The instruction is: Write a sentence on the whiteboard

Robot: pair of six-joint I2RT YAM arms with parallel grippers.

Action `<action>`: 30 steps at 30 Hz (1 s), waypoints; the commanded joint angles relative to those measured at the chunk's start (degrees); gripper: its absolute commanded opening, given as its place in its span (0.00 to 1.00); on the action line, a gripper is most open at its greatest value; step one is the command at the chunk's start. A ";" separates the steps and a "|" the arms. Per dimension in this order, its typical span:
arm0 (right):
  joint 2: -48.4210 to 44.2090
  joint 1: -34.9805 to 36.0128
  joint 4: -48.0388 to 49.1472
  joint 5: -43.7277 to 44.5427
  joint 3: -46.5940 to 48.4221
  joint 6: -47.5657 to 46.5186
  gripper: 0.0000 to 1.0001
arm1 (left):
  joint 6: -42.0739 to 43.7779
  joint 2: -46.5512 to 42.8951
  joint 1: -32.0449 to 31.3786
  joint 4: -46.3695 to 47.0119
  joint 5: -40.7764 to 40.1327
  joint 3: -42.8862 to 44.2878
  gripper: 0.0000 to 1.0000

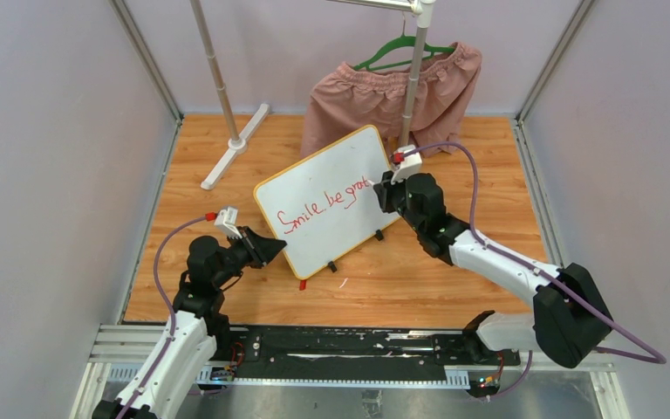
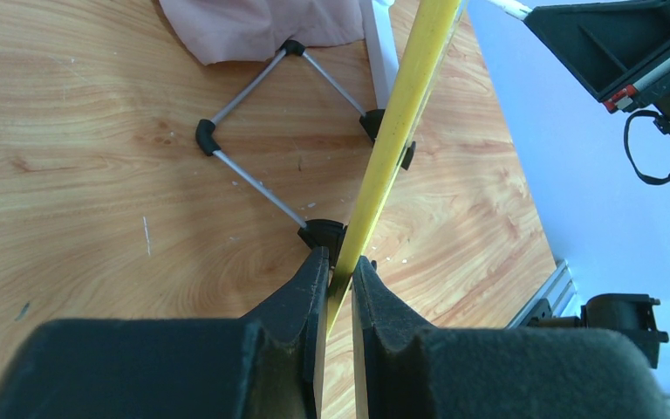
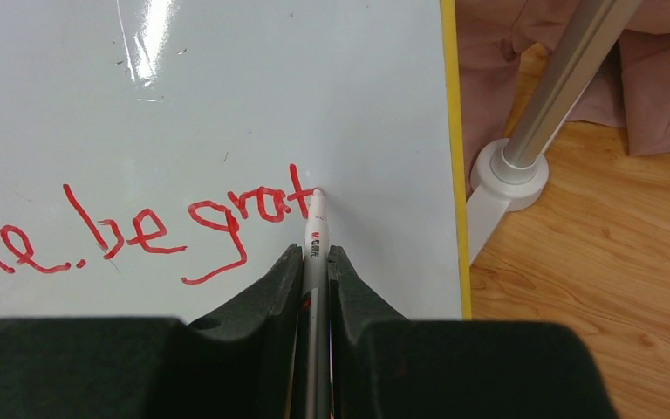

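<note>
Left gripper point(image 2: 338, 279) clamped on whiteboard point(image 1: 340, 161) rim. Right gripper point(image 3: 314, 255) grasping marker point(image 3: 316, 223), tip just ahead touching sentence point(image 1: 324, 203) at "grat".

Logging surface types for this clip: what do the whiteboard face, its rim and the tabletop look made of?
Whiteboard face: smooth glossy coated panel, judging by the streaky glare. Rim: yellow, matte, probably plastic. Tabletop: wood grain, either sealed wood or laminate; the look leaves that open.

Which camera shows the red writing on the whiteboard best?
The right wrist view: the red writing fills it close up, with the marker tip at the last letter. The top external view shows it whole but small. The left wrist view sees only the whiteboard's yellow edge.
</note>
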 commanded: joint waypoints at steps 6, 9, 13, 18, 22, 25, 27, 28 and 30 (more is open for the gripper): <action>-2.07 -1.34 3.26 -0.24 -0.18 0.53 0.00 | 0.33 0.05 -0.24 -2.42 -0.26 1.02 0.00; -2.52 -1.29 2.41 0.41 -0.48 0.41 0.00 | 0.37 0.14 -0.24 -2.37 -0.31 1.01 0.00; -2.42 -1.34 2.26 0.41 -0.75 0.42 0.00 | 0.39 0.14 -0.24 -2.39 -0.31 1.00 0.00; -1.38 -1.32 1.87 0.19 -0.45 0.66 0.00 | 0.36 0.13 -0.24 -2.43 -0.35 0.98 0.00; -0.96 -1.29 1.58 0.49 -0.36 0.84 0.00 | 0.39 0.14 -0.24 -2.39 -0.35 0.99 0.00; -0.62 -1.33 1.15 0.71 -0.19 0.63 0.00 | 0.39 0.20 -0.24 -2.44 -0.35 1.02 0.00; -0.47 -1.30 0.94 0.91 -0.10 0.62 0.00 | 0.38 0.21 -0.24 -2.39 -0.35 1.02 0.00; -0.36 -1.37 0.81 1.05 -0.02 0.64 0.00 | 0.39 0.22 -0.24 -2.39 -0.40 1.01 0.00; -0.05 -1.39 0.58 1.23 0.00 0.68 0.00 | 0.39 0.22 -0.24 -2.41 -0.35 0.98 0.00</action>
